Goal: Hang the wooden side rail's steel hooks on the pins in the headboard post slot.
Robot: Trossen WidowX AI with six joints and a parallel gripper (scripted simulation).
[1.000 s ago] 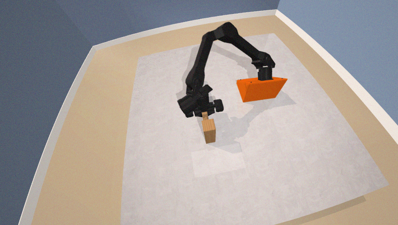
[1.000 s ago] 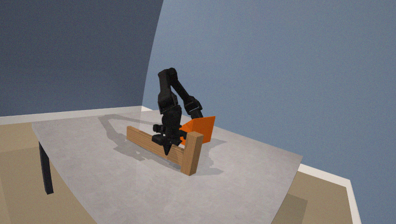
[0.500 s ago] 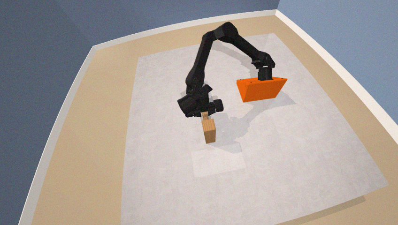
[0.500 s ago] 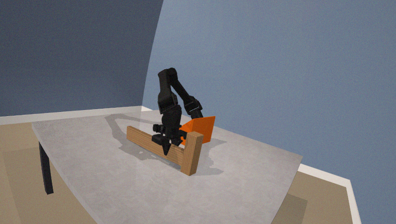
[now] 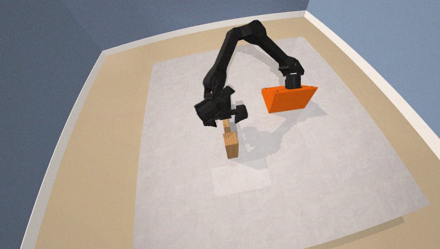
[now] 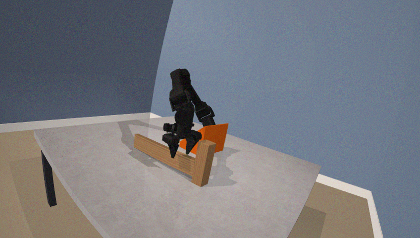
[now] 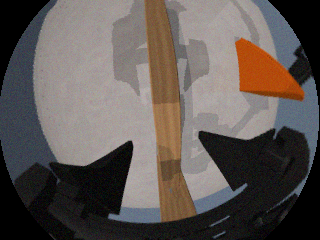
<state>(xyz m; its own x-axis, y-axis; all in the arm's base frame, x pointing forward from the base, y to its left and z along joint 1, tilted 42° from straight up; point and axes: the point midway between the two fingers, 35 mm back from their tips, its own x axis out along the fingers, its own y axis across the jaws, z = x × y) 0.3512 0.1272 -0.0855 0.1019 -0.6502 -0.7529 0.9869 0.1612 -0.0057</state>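
The wooden side rail stands on its narrow edge and runs up to the upright headboard post. Its near end meets the post's inner face, with no clear gap in the exterior view. Its far end appears to rest on the table. My gripper is open, close to the post. Its fingertips are spread to either side of the rail, around its top edge, with space on both sides in the wrist view. The hooks, pins and slot are hidden, so their seating cannot be seen.
The orange wedge-shaped base of the arm stands to one side of the rail. The grey table carries everything. A paler rectangle shows on its top in front of the post.
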